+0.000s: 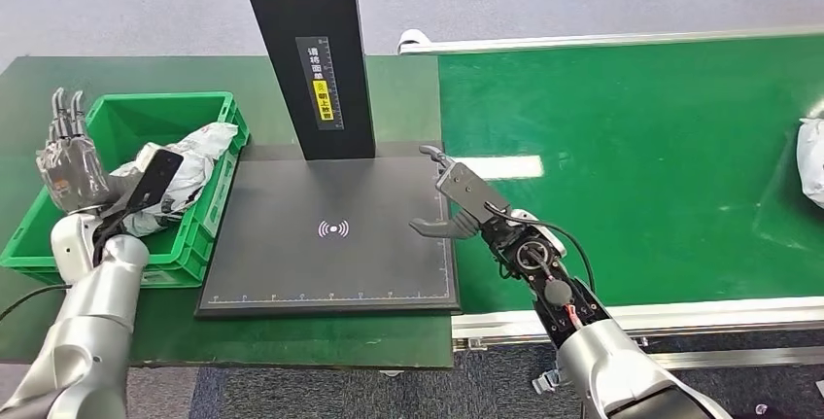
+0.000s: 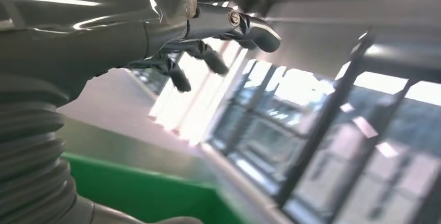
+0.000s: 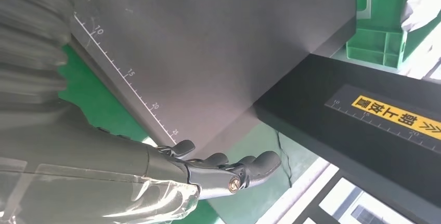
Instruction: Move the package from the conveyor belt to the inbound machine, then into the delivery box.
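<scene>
while the package [image 1: 185,171] lies in the green box [image 1: 117,118], the left robot hand [image 1: 70,161] is raised beside it, fingers spread (empty); the right robot hand [image 1: 449,207] hovers spread over the scanner plate [image 1: 330,254].

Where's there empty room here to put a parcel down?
The black scanner plate is bare between the green bin and the right hand. The green belt is open up to the package at its far right. The bin is crowded with a package.
</scene>
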`<state>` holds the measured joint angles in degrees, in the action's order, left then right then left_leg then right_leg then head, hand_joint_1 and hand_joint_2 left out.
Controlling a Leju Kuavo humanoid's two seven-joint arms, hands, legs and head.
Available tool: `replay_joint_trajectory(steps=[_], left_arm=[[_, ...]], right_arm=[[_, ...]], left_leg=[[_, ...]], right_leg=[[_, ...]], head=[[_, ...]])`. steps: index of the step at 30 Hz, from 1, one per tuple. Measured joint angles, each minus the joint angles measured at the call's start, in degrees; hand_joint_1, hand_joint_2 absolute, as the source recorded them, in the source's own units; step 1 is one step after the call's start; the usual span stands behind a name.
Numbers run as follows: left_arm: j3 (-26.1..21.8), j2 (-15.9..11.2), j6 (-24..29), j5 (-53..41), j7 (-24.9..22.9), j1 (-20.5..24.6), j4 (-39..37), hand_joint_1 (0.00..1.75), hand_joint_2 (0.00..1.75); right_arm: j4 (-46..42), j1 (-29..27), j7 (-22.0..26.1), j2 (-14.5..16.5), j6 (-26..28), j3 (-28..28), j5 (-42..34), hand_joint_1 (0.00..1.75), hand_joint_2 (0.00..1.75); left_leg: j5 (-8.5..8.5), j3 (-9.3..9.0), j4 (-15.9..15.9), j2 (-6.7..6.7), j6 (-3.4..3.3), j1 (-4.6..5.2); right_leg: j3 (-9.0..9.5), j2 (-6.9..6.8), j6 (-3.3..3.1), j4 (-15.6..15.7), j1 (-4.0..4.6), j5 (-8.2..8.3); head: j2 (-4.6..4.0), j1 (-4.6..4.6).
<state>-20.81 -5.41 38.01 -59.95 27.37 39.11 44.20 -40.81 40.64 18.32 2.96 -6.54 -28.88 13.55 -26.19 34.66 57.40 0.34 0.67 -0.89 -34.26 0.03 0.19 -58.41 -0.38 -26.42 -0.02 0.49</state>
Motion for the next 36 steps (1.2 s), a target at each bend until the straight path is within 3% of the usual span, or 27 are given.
replay_joint_trajectory(steps=[2, 4, 11, 13, 18, 20, 24, 27, 30, 36], left_arm=[[-2.75, 2.49, 0.0, 6.18, 7.61, -1.01, 3.78, 0.0, 1.75], [-4.01, 4.57, -0.02, 12.49, 11.53, -2.34, 7.79, 0.0, 1.75], [-2.9, 8.61, -0.07, 22.1, 12.6, -6.83, 19.96, 0.0, 1.75], [-0.2, 8.95, -0.31, 27.35, 12.56, -7.89, 21.44, 0.0, 1.75], [12.18, 8.7, -1.73, 38.55, 11.15, -10.44, 21.72, 0.0, 1.75], [15.79, 8.54, -6.57, 42.04, 8.99, -11.05, 21.88, 0.0, 1.75], [23.37, 7.95, -27.49, 52.32, 1.31, -13.79, 22.84, 0.0, 1.75], [28.11, 7.99, -36.42, 57.0, -1.57, -15.96, 23.05, 0.0, 1.75], [31.61, 8.15, -39.82, 59.76, -2.68, -17.83, 23.24, 0.0, 1.75], [35.46, 9.04, -38.2, 60.21, -3.99, -19.53, 23.23, 0.0, 1.75]], right_arm=[[0.0, 0.0, -0.05, 0.01, -0.02, -0.24, 0.0, 0.0, 1.75], [0.0, 0.0, -0.08, 0.01, -0.02, -0.45, -0.01, 0.0, 1.75], [-0.03, 0.0, -0.07, -0.02, 0.09, -1.0, -0.11, 0.0, 1.75], [-0.17, -0.03, -0.07, -0.13, 0.39, -1.11, -0.31, 0.0, 1.75], [-1.01, -0.26, 0.06, -0.73, 0.76, -1.15, -1.0, 0.0, 1.75], [-1.26, -0.42, 0.16, -0.97, 0.92, -1.11, -1.08, 0.0, 1.75], [-1.67, -0.57, 0.74, -1.39, 1.14, -0.93, -1.56, 0.0, 1.75], [-1.93, -0.56, 1.06, -1.36, 1.06, -0.75, -2.13, 0.0, 1.75], [-2.34, -0.72, 1.67, -0.99, 1.12, -0.11, -2.96, 0.0, 1.75], [-3.91, -1.86, 1.79, -0.07, 1.95, 1.84, -5.36, 0.0, 1.75]], left_leg=[[-0.01, -0.01, 0.0, 0.04, -0.01, 0.0], [-0.01, -0.02, 0.0, 0.02, 0.0, 0.0], [-0.01, -0.04, -0.01, -0.01, 0.0, -0.03], [0.0, -0.06, 0.0, -0.02, 0.0, -0.02], [0.0, -0.05, 0.0, -0.09, -0.02, 0.0], [-0.01, -0.08, 0.01, -0.01, -0.02, 0.01], [-0.02, -0.07, 0.0, -0.07, -0.02, 0.01], [-0.03, -0.05, 0.0, 0.0, -0.01, 0.01], [-0.04, -0.05, 0.0, 0.0, -0.01, 0.01], [-0.04, -0.04, 0.0, -0.05, -0.02, 0.0]], right_leg=[[0.0, 0.02, 0.0, 0.0, 0.0, 0.0], [-0.01, 0.02, 0.0, 0.0, 0.0, 0.0], [-0.01, 0.01, 0.0, 0.0, 0.02, 0.0], [0.0, -0.01, 0.0, 0.01, 0.01, 0.0], [0.09, -0.05, 0.01, 0.01, 0.0, 0.0], [0.08, -0.02, 0.01, 0.02, -0.02, 0.01], [0.07, -0.04, 0.01, 0.01, -0.02, 0.0], [0.05, -0.01, 0.01, 0.01, -0.01, 0.0], [0.03, 0.0, 0.01, 0.02, -0.01, 0.0], [0.03, -0.02, 0.01, 0.02, -0.01, -0.01]], head=[[0.0, -0.01], [0.0, 0.0], [0.0, -0.01], [0.0, -0.01], [0.0, 0.01], [0.01, 0.0], [0.01, -0.02], [0.01, -0.01], [0.01, -0.02], [0.0, -0.01]])
